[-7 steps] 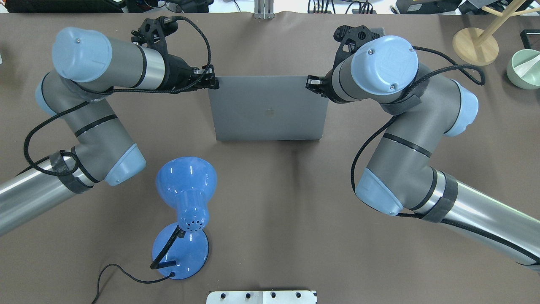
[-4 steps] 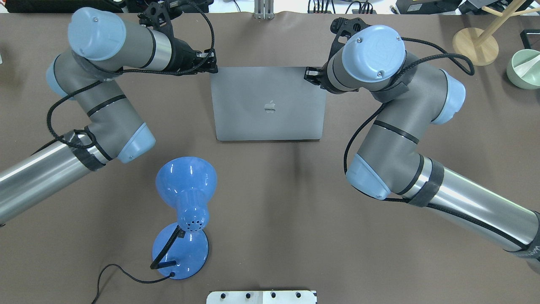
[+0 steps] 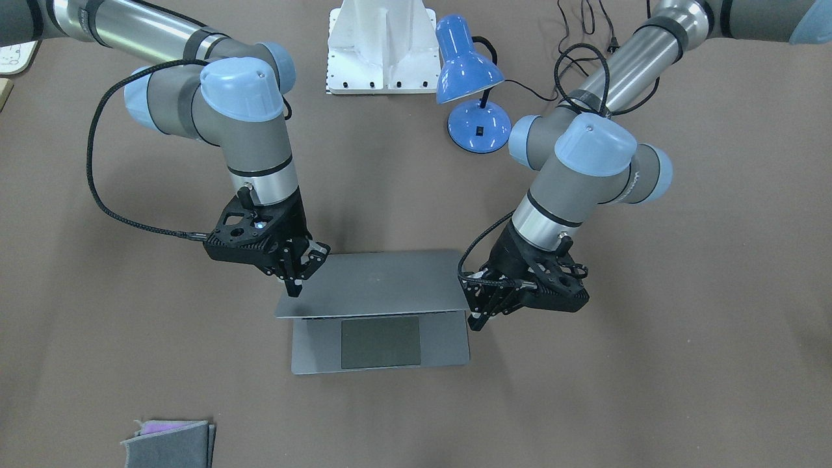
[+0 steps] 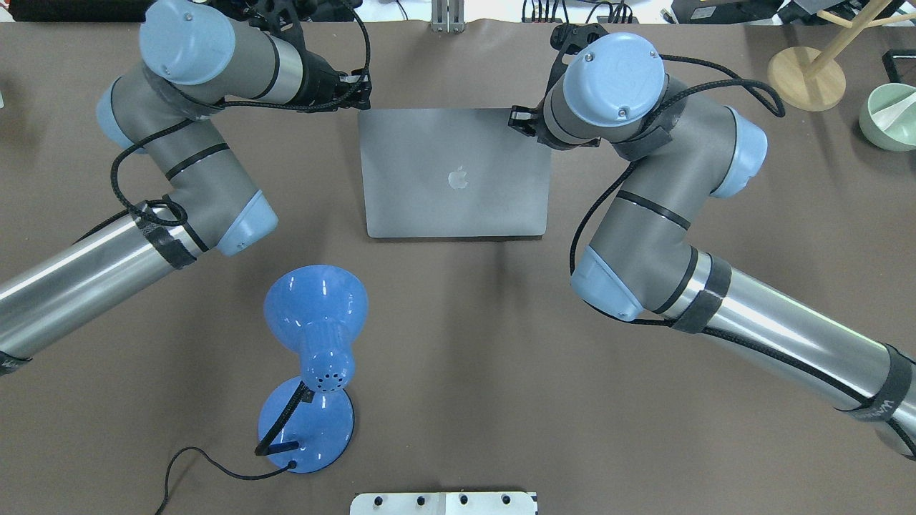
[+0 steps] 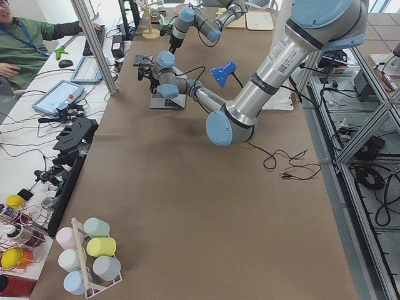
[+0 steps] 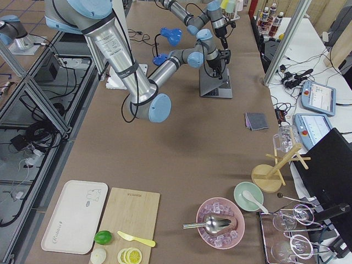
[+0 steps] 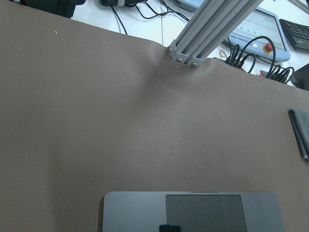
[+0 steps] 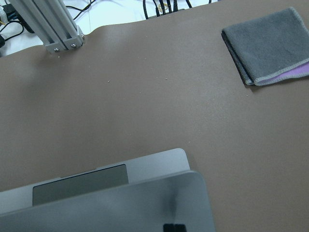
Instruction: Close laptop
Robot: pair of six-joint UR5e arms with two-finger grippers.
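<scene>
The grey-silver laptop (image 4: 456, 175) sits mid-table, its lid (image 3: 377, 286) tilted low over the base, with the apple logo facing up. Only the front strip of the base with the grey trackpad (image 3: 380, 342) shows. My left gripper (image 3: 478, 318) is shut and its tips rest at the lid's free-edge corner; it also shows in the overhead view (image 4: 363, 91). My right gripper (image 3: 294, 286) is shut and presses on the opposite lid corner, also visible overhead (image 4: 517, 120). The right wrist view shows the lid (image 8: 120, 208) over the trackpad (image 8: 79, 186).
A blue desk lamp (image 4: 315, 343) with its cable stands near the robot's side, left of centre. A folded grey cloth (image 3: 169, 442) lies at the far edge. A green bowl (image 4: 887, 118) and a wooden stand (image 4: 805, 77) are at the far right.
Both grippers have moved away from the robot and down with the lid's edge. The lid has swung lower over the base, and its apple logo now faces up more plainly.
</scene>
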